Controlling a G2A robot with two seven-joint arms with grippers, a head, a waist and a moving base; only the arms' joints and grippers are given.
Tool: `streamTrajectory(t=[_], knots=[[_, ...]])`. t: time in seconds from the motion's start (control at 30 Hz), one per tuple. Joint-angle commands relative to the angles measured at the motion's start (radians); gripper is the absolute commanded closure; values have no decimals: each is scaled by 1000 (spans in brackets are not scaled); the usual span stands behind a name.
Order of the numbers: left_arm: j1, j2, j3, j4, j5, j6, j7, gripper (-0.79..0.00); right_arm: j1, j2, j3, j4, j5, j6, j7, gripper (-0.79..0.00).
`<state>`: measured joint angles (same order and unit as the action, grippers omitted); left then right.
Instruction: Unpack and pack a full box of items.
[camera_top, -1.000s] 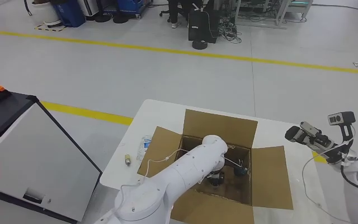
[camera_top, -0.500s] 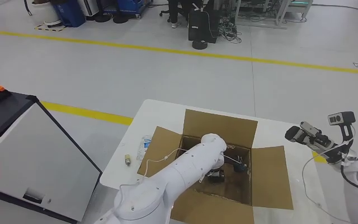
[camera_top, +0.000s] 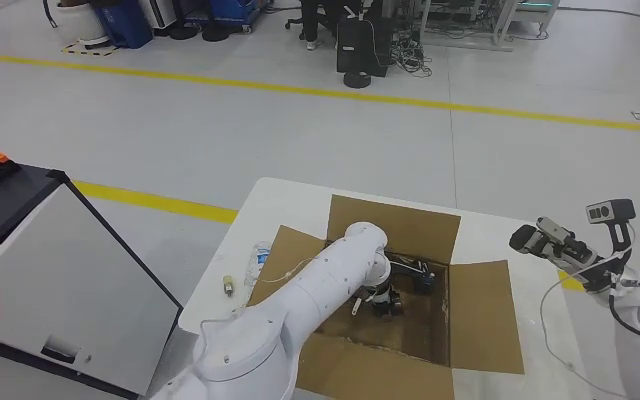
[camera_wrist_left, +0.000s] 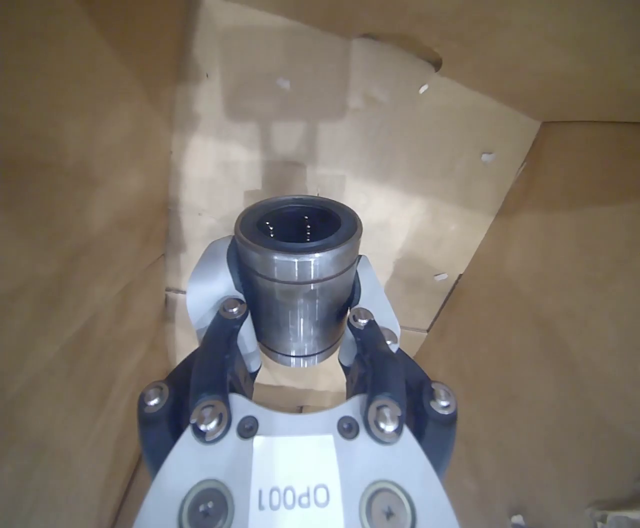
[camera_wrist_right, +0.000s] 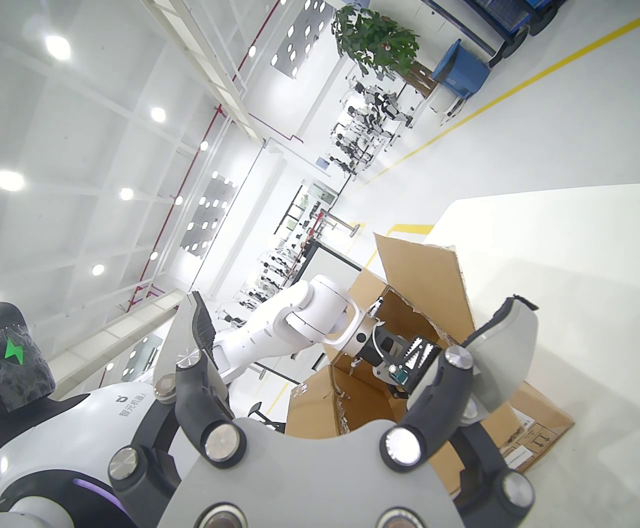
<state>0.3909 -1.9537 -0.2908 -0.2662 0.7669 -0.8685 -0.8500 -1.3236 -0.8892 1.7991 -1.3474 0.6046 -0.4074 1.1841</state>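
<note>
An open cardboard box (camera_top: 395, 215) stands on the white table (camera_top: 290, 205). My left arm goes down into it, with the left gripper (camera_top: 385, 300) low inside. In the left wrist view the left gripper (camera_wrist_left: 296, 305) is shut on a dark metal cylinder (camera_wrist_left: 298, 260) with a hollow bore, held above the bare box floor (camera_wrist_left: 310, 165). My right gripper (camera_top: 545, 240) hangs off the table's right side, away from the box. In its own view the right gripper (camera_wrist_right: 355, 305) is open with nothing between its fingers, and the box (camera_wrist_right: 425, 280) lies beyond it.
On the table left of the box lie a small clear bottle (camera_top: 260, 258) and a small cylindrical item (camera_top: 228, 286). A light grey cabinet (camera_top: 60, 280) stands on the floor to the left. The box flaps (camera_top: 485, 315) are spread outward.
The left arm's wrist has shifted toward the far left of the box, and its gripper has moved a little with it. The right arm has stayed still.
</note>
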Motion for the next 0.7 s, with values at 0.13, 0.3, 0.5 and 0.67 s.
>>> streamTrajectory(t=[0.13, 0.3, 0.5, 0.67], knots=[[7, 43, -21, -45, -6, -31, 20, 0, 0, 0, 0, 0, 0, 0, 0, -785], [17, 101, -47, -171, 14, 0, 42, 0, 0, 0, 0, 0, 0, 0, 0, -785], [112, 238, -129, -555, 61, 119, -49, 0, 0, 0, 0, 0, 0, 0, 0, -785], [356, 406, -304, -1119, 134, 289, -363, 0, 0, 0, 0, 0, 0, 0, 0, -785]])
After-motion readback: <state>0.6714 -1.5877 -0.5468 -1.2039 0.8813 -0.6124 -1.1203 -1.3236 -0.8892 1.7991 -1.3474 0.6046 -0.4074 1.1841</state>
